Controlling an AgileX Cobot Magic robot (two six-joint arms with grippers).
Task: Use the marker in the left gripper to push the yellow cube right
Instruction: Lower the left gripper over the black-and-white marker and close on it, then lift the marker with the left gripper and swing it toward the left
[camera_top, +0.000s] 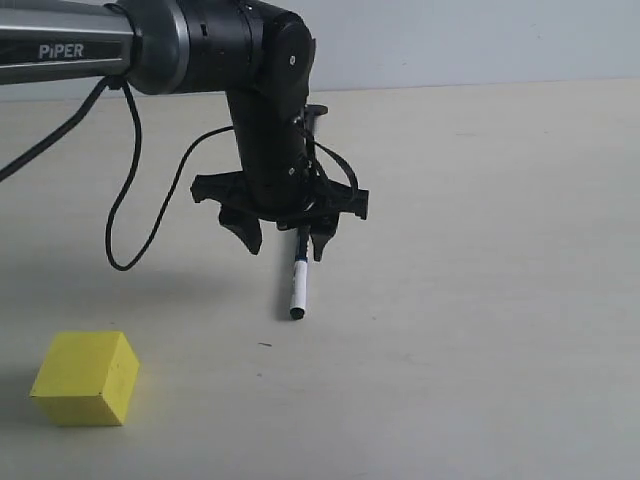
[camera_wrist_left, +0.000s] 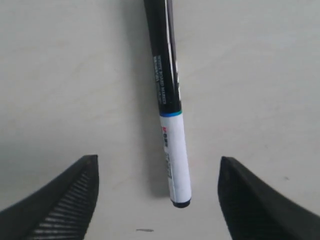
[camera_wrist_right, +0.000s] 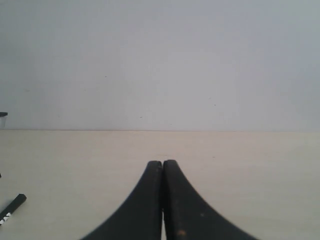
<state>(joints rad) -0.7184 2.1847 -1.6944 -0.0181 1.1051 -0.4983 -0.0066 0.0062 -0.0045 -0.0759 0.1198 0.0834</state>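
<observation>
The yellow cube (camera_top: 85, 378) sits on the pale table (camera_top: 480, 300) at the lower left of the exterior view, well apart from the marker (camera_top: 298, 285), which is to its right and farther back. The left gripper (camera_top: 285, 250) hangs over the marker with its fingers spread wide. In the left wrist view, the marker lies between them and touches neither, its small black end pointing toward the camera. The right gripper (camera_wrist_right: 163, 165) has its fingers pressed together on nothing.

The left pincer (camera_top: 285, 248) hides most of the black cap of the marker (camera_top: 298, 287).
</observation>
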